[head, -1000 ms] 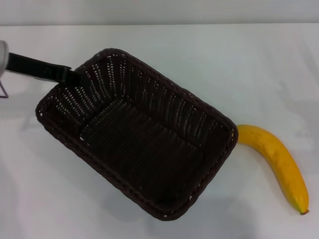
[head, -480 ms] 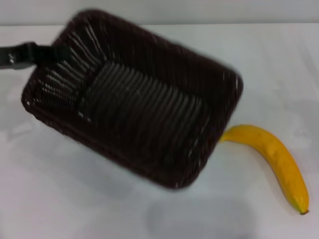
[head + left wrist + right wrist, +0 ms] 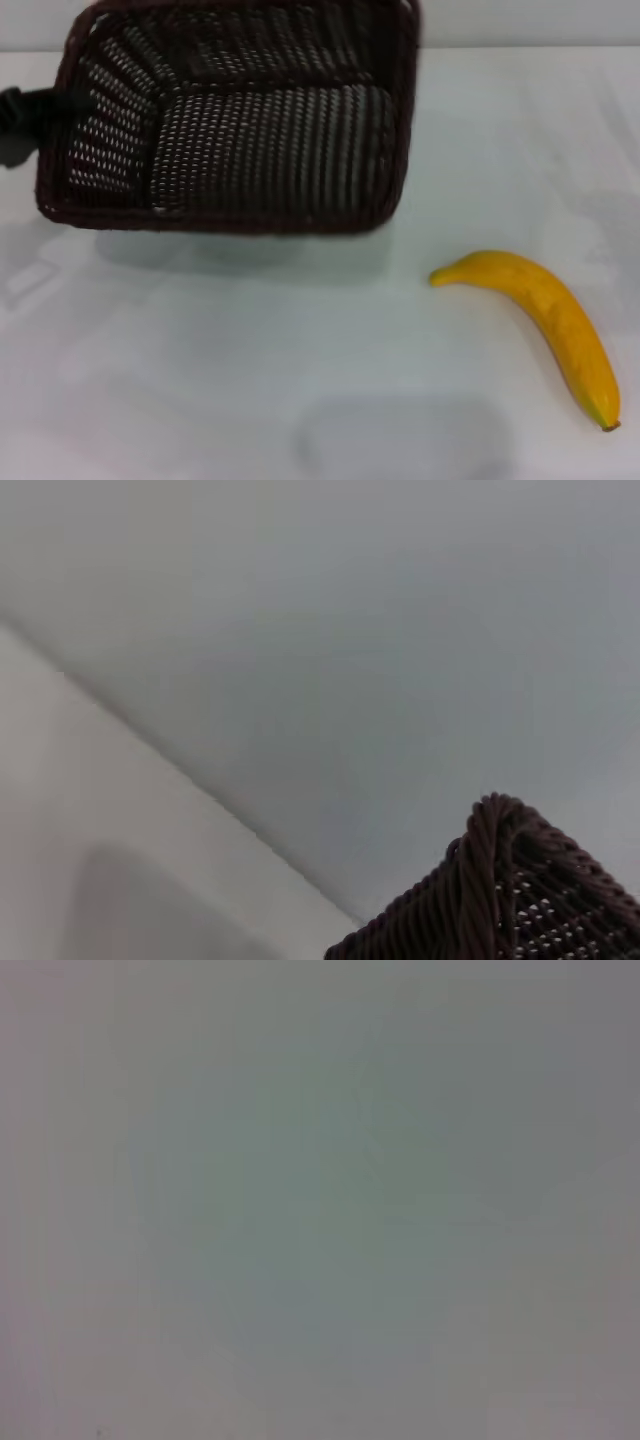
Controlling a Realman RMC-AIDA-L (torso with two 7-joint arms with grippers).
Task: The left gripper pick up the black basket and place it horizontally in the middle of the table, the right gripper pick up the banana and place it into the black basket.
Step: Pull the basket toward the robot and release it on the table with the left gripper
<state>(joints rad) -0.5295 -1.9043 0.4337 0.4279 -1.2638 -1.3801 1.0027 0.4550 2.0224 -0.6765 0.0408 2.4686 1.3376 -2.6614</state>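
The left gripper (image 3: 30,120) has its jaws clamped on the left wall of the black basket (image 3: 240,130), which hangs lifted and tilted above the far table (image 3: 200,380). The banana (image 3: 545,320) lies well apart, to its right.

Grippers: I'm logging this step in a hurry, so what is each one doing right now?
Left gripper: shut on the black basket, holding it lifted and tilted at its left rim.
Right gripper: not in view.

Left hand (image 3: 22,125) at the far left edge, arm outstretched.
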